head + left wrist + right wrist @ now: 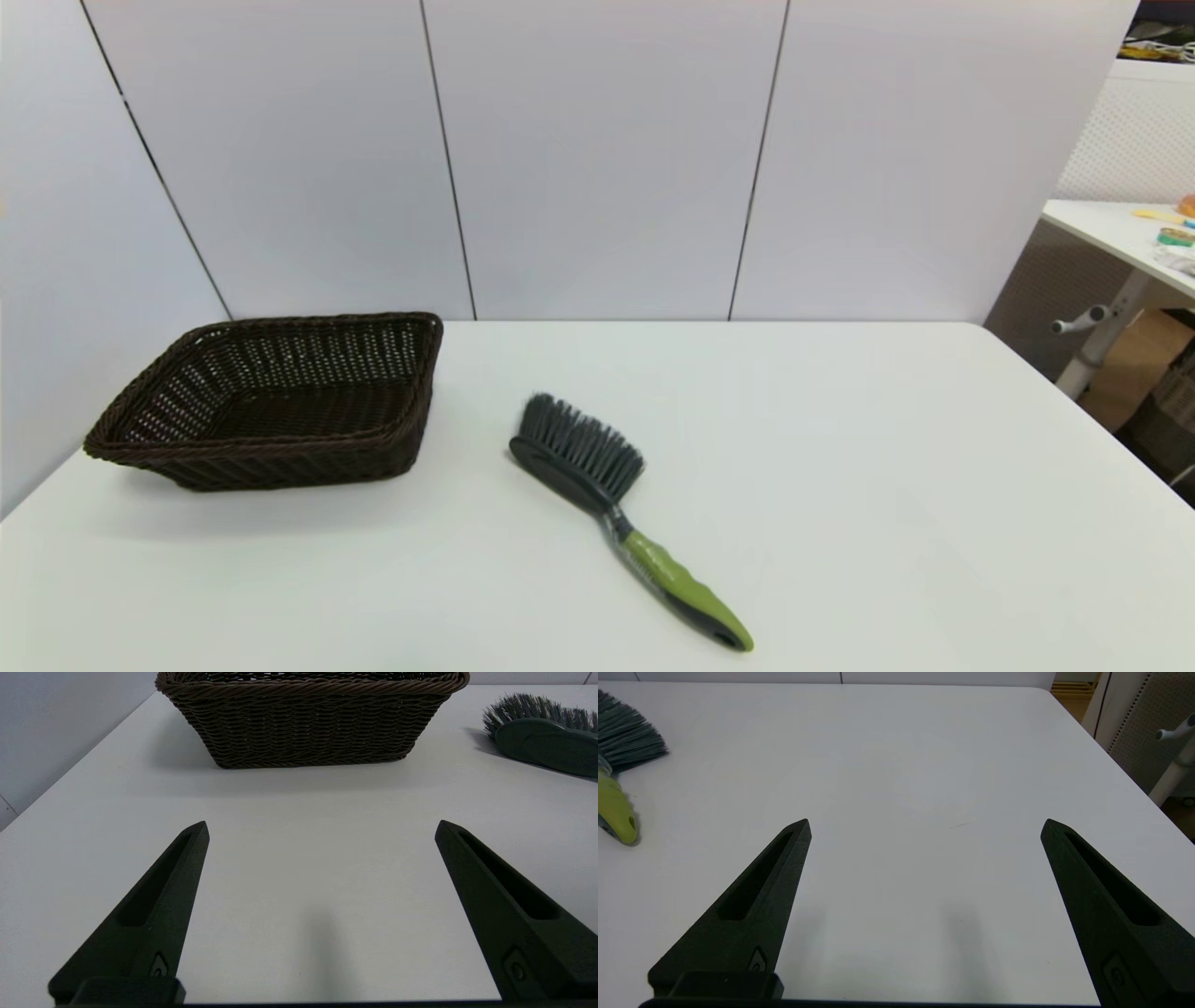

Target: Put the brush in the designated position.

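The brush [616, 509] lies on its side near the middle of the white table, dark grey bristles toward the back, olive-green handle pointing to the front right. Its black head [546, 742] shows in the left wrist view, and its handle end and bristles [616, 807] in the right wrist view. Neither arm appears in the head view. My left gripper [321, 828] is open above bare table, short of the basket. My right gripper [926, 826] is open over bare table, to the right of the brush. Both hold nothing.
A dark brown wicker basket [280, 397] stands at the table's back left, empty. White wall panels rise behind the table. The table's right edge [1092, 411] drops off toward another table and its leg [1106, 327].
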### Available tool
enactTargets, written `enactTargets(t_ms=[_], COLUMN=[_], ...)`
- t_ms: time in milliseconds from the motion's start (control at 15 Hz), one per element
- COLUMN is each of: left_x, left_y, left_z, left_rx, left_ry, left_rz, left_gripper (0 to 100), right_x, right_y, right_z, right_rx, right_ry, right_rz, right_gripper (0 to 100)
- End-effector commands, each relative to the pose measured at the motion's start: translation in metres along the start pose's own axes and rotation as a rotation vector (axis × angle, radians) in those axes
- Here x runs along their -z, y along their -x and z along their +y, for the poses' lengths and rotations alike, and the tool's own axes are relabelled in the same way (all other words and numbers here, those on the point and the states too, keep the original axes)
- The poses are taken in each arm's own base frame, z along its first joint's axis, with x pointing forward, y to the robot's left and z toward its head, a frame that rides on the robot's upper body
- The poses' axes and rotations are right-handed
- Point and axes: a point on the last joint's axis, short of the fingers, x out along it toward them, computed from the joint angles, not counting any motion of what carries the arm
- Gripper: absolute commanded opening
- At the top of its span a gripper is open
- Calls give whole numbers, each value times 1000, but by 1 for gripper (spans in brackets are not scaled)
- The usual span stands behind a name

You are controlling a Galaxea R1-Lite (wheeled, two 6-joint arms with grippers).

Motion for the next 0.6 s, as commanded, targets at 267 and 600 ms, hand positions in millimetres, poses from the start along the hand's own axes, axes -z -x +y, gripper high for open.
enactTargets(t_ms=[267,600], left_x=[0,0], left_y=[0,0], left_z=[0,0], left_rx=[1,1], left_ry=[0,0], left_rz=[1,1], left_gripper=[100,100], right_x=[0,0], right_y=[0,0], right_z=[0,0], right_rx=[0,0], right_ry=[1,1], right_rz=[2,2], right_gripper=[100,100])
